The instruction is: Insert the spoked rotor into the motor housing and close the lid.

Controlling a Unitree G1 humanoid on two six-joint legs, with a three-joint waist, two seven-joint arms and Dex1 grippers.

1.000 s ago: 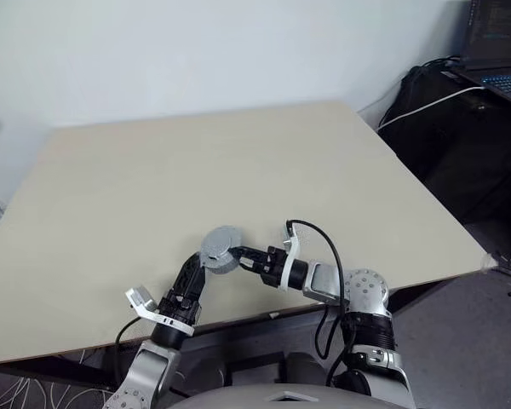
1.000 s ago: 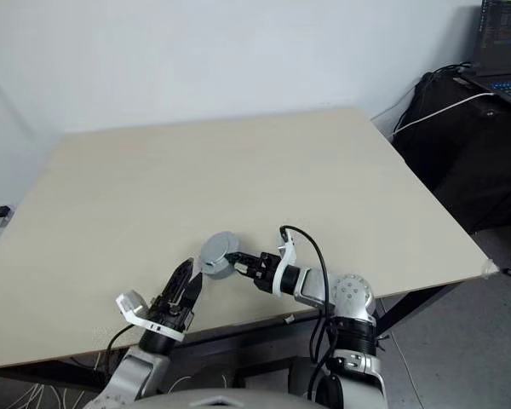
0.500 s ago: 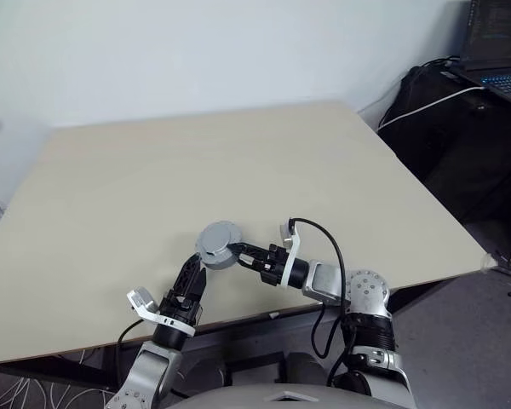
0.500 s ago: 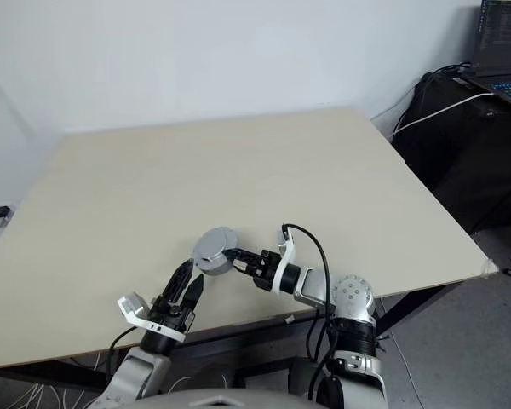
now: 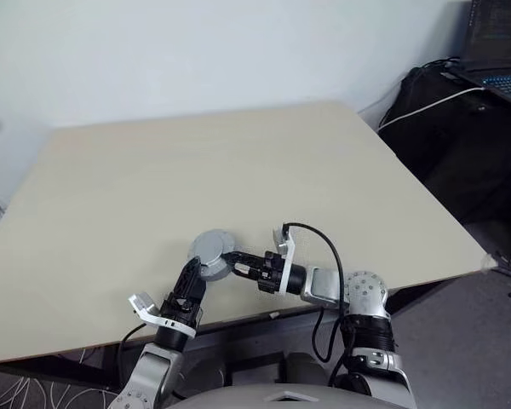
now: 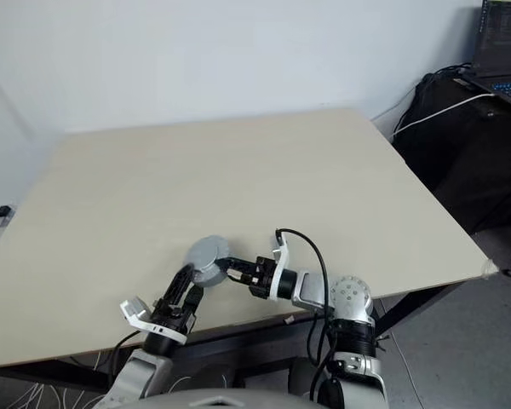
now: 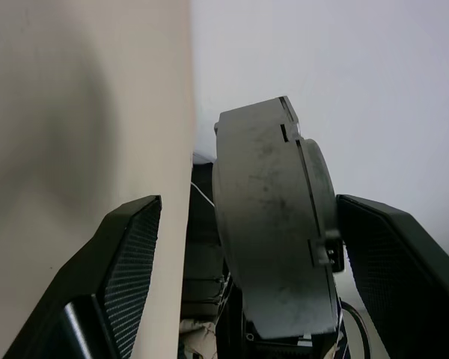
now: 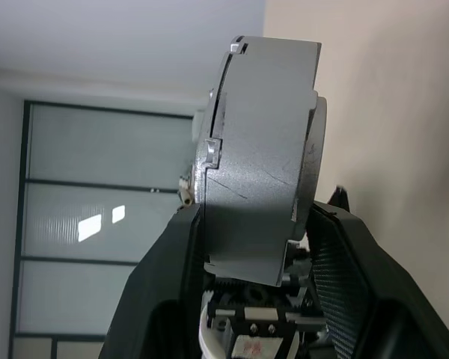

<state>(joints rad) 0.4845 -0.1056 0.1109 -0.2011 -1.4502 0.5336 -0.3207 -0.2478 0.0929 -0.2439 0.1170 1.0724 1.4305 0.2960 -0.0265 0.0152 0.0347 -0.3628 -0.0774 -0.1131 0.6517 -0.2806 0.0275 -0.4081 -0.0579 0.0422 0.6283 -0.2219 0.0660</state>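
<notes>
Near the front edge of a pale wooden table (image 5: 238,162), the right gripper (image 5: 230,261) pinches a grey metal motor housing (image 5: 211,252), its two black fingers pressed against the flat faces of the thick round body. The housing hangs just above the tabletop, held flat, so the wrist views show its curved side wall and small notches rather than its faces. Whether the lid and the spoked rotor are already seated cannot be told from these pictures; the body reads as one closed drum with a raised centre on one side.

The left gripper (image 5: 193,271) sits just below and beside the housing, its fingers (image 7: 127,254) spread wide to either side of the drum and touching nothing.

By its look the housing is solid metal, stiff and probably heavy for its size, with smooth faces that could slide between rubbery pads. A hold across the two flat faces seems soundest; the rounded side wall would likely roll out of a pinch. Any handover would call for the left fingers to bear on the drum before the right ones let go, since a drop here would land close to the table's near edge and might roll off.

Beyond the grippers the table offers wide bare room toward the wall. To the right, past the table's corner, stand a dark bag (image 5: 460,128) and a laptop (image 5: 498,51), well apart from the work.
</notes>
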